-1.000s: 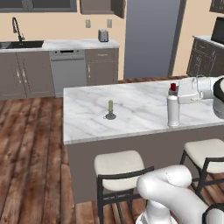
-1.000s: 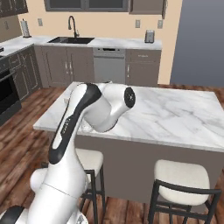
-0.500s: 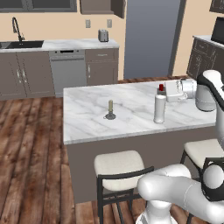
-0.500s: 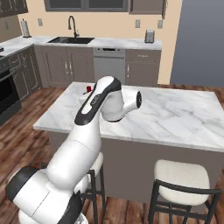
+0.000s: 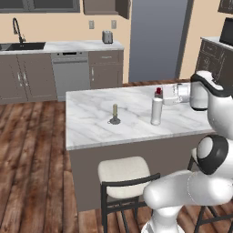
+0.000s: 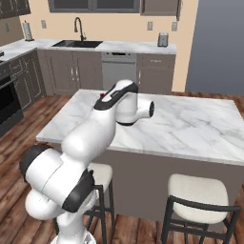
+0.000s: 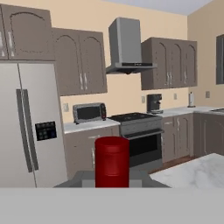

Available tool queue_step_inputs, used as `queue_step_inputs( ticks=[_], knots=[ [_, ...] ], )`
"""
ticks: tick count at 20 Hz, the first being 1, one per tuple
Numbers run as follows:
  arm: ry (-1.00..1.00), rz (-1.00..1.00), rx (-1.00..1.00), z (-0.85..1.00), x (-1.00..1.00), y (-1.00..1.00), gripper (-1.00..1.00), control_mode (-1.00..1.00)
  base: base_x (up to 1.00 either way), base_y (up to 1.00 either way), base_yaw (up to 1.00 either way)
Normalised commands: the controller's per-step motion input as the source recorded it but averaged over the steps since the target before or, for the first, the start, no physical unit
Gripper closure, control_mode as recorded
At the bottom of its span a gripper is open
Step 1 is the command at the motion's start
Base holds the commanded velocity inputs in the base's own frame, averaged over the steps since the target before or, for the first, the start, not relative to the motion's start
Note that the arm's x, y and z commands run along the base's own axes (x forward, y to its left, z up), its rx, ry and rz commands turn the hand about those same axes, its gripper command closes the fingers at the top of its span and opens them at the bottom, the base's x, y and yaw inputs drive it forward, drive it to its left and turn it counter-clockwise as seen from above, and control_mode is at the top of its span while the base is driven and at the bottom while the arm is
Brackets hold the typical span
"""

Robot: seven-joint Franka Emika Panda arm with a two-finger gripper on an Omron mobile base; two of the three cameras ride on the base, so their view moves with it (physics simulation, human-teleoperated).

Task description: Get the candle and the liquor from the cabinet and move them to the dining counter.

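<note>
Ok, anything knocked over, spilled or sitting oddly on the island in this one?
Nothing stands out. The candle stands upright in its holder on the dining counter, and the liquor is upright beside it, a gap apart, with the tool shut on its neck. No spill on the marble.

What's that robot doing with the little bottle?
The robot's white arm is holding the liquor, a small pale bottle with a red cap, near its top in its shut pincer. The bottle is upright over the marble top of the dining counter; whether it touches the top is hard to tell. The candle stands on that counter in its dark holder, a little way to the side of the bottle and apart from it.
</note>
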Motion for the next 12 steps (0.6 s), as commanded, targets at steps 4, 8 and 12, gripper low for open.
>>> queue_step_inputs(
  ticks=[4, 8, 12],
  knots=[
    [0.00, 0.00, 0.00, -0.26, 0.45, 0.04, 1.00, -1.00, 0.00, 0.00, 0.00],
    [0.02, 0.00, 0.00, -0.31, 0.41, 0.02, 1.00, -1.00, 0.00, 0.00, 0.00],
    [0.06, 0.00, 0.01, -0.46, 0.27, 0.00, 1.00, -1.00, 0.00, 0.00, 0.00]
  ],
)
